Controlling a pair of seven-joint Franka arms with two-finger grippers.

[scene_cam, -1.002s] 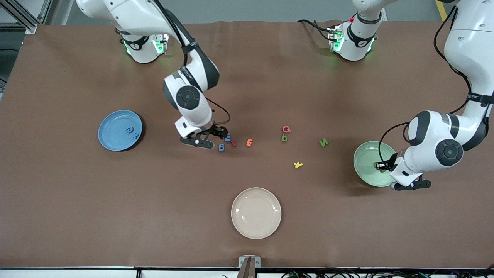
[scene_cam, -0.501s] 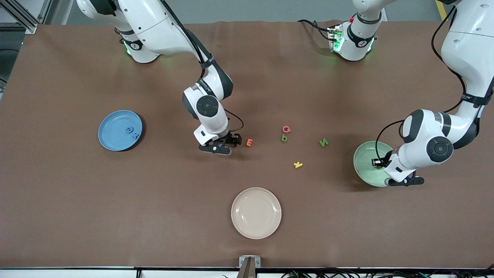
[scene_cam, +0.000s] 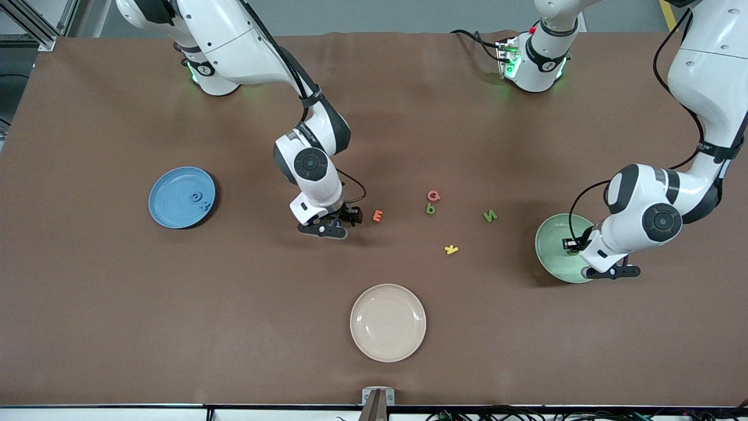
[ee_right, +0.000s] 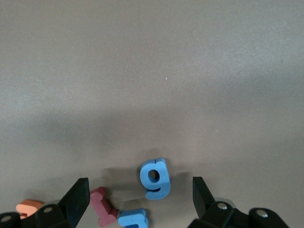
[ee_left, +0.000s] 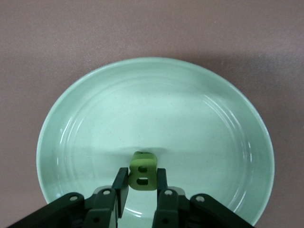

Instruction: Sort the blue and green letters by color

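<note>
Two jobs running: my left gripper [ee_left: 141, 190] is clamping green B [ee_left: 141, 172] over the green plate [ee_left: 71, 123]; my right gripper [ee_right: 140, 204], having shifted sideways, is straddling blue g [ee_right: 155, 178], fingers spread.

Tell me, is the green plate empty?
Yes, empty: the small olive green foam letter B is pinched in the left gripper over the pale green plate.

letter B [ee_left: 142, 172] over bowl [ee_left: 85, 118] | letter g [ee_right: 155, 178] beside letter 1 [ee_right: 103, 213]

A robotics lab: two white arms bolted to a brown-covered table [scene_cam: 117, 327], aluminium framing [scene_cam: 35, 23] at the corner.
</note>
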